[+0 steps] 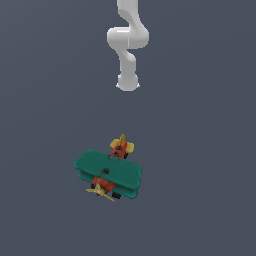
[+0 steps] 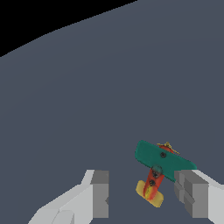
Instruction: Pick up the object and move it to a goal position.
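Observation:
The object, a small toy biplane with teal-green wings, a red body, a tan propeller and a yellow tail, rests on the grey floor in the lower middle of the exterior view. In the wrist view the biplane lies beyond my gripper, with its yellow tail pointing toward me. The gripper is open with nothing between its grey fingertips, and it does not touch the plane. The plane sits nearer to one finger than the other. In the exterior view only the white arm shows; the fingers cannot be made out there.
A plain dark grey floor surrounds the plane. The floor's far edge meets black background in the wrist view.

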Tool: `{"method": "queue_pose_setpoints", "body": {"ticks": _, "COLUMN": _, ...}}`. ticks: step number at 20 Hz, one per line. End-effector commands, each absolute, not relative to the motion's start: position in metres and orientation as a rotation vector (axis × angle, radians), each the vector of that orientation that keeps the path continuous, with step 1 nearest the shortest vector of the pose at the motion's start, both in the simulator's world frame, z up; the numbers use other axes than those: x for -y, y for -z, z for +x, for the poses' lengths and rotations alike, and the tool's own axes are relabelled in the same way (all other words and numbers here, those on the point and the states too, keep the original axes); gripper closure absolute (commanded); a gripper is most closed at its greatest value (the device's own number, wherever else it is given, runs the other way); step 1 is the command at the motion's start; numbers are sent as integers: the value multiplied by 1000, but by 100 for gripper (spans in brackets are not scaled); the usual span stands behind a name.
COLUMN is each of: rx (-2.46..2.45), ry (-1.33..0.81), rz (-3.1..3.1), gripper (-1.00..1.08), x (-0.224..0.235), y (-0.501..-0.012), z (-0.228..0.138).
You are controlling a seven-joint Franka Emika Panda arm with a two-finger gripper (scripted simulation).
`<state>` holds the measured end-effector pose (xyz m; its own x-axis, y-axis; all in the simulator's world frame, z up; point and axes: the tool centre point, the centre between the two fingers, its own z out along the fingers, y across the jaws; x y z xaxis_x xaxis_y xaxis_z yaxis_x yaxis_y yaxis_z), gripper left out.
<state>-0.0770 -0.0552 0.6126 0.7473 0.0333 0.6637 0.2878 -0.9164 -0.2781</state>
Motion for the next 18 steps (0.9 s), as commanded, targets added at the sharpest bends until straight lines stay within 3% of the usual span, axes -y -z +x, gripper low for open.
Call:
{"method": "queue_pose_setpoints", "body": {"ticks": 1, "rx": 249, "ry": 1013, "rz": -2535, "gripper": -20, "x": 65, "y": -624, "z": -80}}
{"method": "queue_pose_setpoints", "body": {"ticks": 18, "rx": 216, "ry": 1222, "rz": -2212, "gripper": -20, "x": 147, "y": -666, "z": -92}}
